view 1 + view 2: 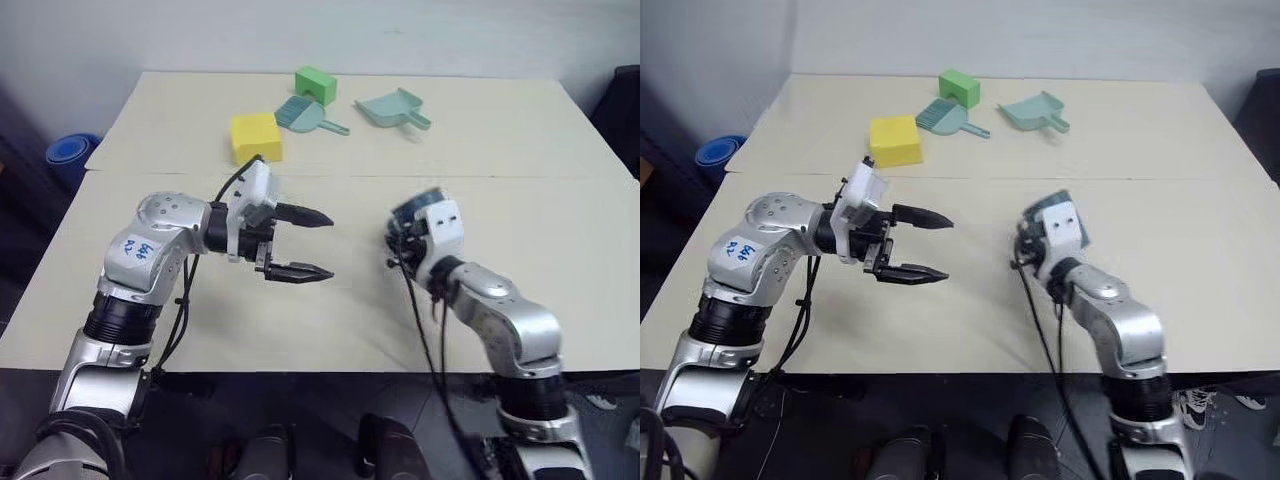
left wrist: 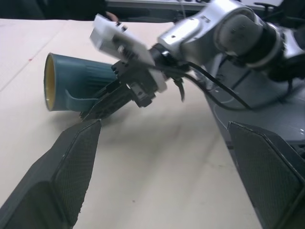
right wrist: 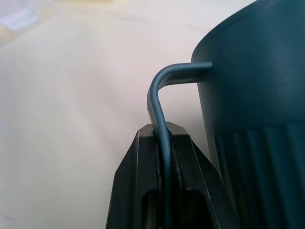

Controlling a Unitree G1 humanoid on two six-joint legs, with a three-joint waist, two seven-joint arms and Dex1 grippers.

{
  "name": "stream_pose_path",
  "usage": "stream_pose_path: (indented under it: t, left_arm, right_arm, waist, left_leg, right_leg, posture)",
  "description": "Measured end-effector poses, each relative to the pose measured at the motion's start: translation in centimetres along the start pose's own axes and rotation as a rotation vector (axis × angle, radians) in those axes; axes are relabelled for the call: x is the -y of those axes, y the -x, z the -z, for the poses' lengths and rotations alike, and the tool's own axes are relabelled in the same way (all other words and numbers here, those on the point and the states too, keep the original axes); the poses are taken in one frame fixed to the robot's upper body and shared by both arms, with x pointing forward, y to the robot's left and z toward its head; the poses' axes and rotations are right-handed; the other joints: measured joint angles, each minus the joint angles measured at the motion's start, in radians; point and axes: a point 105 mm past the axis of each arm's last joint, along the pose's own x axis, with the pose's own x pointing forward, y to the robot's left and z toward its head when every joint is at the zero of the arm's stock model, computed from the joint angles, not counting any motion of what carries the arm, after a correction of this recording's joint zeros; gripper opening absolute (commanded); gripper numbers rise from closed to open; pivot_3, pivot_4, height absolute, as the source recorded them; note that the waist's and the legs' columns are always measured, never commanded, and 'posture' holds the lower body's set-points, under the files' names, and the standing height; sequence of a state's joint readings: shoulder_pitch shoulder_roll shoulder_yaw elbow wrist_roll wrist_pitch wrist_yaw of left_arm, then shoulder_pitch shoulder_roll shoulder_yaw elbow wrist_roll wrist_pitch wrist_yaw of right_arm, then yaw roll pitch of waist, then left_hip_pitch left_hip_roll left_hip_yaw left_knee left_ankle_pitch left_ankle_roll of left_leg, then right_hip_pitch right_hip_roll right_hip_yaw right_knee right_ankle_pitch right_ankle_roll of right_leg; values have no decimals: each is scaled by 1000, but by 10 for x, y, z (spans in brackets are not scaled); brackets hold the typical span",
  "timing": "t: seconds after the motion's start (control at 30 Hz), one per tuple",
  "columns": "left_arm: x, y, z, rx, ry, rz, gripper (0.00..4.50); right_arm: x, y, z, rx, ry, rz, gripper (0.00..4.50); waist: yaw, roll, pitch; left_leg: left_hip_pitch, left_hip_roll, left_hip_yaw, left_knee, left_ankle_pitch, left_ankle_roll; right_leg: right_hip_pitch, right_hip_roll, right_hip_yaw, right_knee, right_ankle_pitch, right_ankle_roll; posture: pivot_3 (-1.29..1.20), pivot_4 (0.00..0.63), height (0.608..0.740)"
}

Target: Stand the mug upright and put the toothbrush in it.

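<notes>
Right gripper clenched on handle of mug, mug lying sideways just beyond fingers. Left gripper level, spread wide, holding nothing.

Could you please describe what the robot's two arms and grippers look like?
Both arms are silver metal with black joint rings and loose black cables. The left arm bears a white sticker with blue handwriting. Each wrist carries a white block. The left gripper and right gripper each have two black fingers with textured pads.
</notes>
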State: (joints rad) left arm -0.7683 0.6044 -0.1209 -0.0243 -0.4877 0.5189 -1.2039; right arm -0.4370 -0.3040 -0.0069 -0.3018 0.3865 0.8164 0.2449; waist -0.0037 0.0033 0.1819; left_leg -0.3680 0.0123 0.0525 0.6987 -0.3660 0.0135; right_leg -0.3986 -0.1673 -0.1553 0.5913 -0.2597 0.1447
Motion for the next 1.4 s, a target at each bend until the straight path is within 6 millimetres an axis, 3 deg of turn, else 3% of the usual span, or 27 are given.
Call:
stream_pose_path:
  t: [0.17, 0.27, 0.47, 0.63, 0.83, 1.07, 1.27, 1.37, 1.4]
  left_arm:
    - [-7, 20, 1, 20, 56, -120, 4500]
    - [-6, 32, -12, 22, 33, -176, 4500]
    - [-6, 44, -15, -26, 36, -228, 4500]
    - [-6, 46, -14, -37, 45, -232, 4500]
    - [-6, 43, -12, -38, 55, -220, 4500]
    - [-8, 31, -5, -23, 62, -166, 4500]
    - [-14, 30, 3, -17, 75, -181, 4500]
    - [-15, 30, 8, -30, 78, -203, 4500]
    - [-17, 33, 13, -54, 83, -239, 4500]
  right_arm:
    - [-27, -13, -31, 220, -44, -172, 47]
    - [-46, -30, -42, 355, -125, -279, 47]
    - [-64, -63, 0, 359, -258, -332, 47]
    - [-66, -63, 2, 383, -254, -339, 47]
    - [-56, -45, 22, 334, -264, -315, 1794]
    - [-47, -13, 28, 266, -137, -279, 4092]
    - [-42, 6, 33, 171, -23, -259, 4092]
    - [-36, 26, 32, 109, 51, -255, 4092]
    - [-30, 39, 32, 76, 78, -251, 4277]
  waist:
    - [-4, 0, 0]
    - [-9, 0, 0]
    - [-24, 2, 1]
    - [-31, 2, 1]
    - [-24, 2, 1]
    - [-24, 3, 2]
    - [-22, 3, 2]
    - [-16, 3, 2]
    - [-13, 3, 2]
  left_leg:
    - [0, 0, -1, 0, 0, 0]
    - [0, 0, -1, 0, 0, 0]
    - [0, 0, -2, -1, 0, -1]
    - [1, 0, -3, -1, 0, -2]
    - [0, 0, -3, 0, 0, -2]
    - [1, 0, -2, 0, 0, -2]
    - [1, 0, -2, 0, 0, -2]
    - [0, 0, -2, 0, -1, -2]
    - [0, 0, -2, 0, -1, -2]
  right_leg:
    - [0, 0, 0, 0, 0, 0]
    - [0, 0, 0, 0, 0, 0]
    - [0, 0, 0, 1, 0, 0]
    - [0, 1, 0, 1, 0, 0]
    - [0, 1, 0, 1, 0, 0]
    - [0, 1, 1, 1, 0, 0]
    - [0, 1, 1, 1, 0, 0]
    - [0, 1, 1, 1, 0, 0]
    - [0, 1, 1, 0, 0, 0]
  posture:
    - [0, 150, 740]
    - [0, 150, 740]
    - [0, 150, 740]
    - [0, 150, 740]
    - [0, 150, 740]
    - [0, 150, 740]
    - [0, 150, 740]
    - [0, 150, 740]
    - [0, 150, 740]
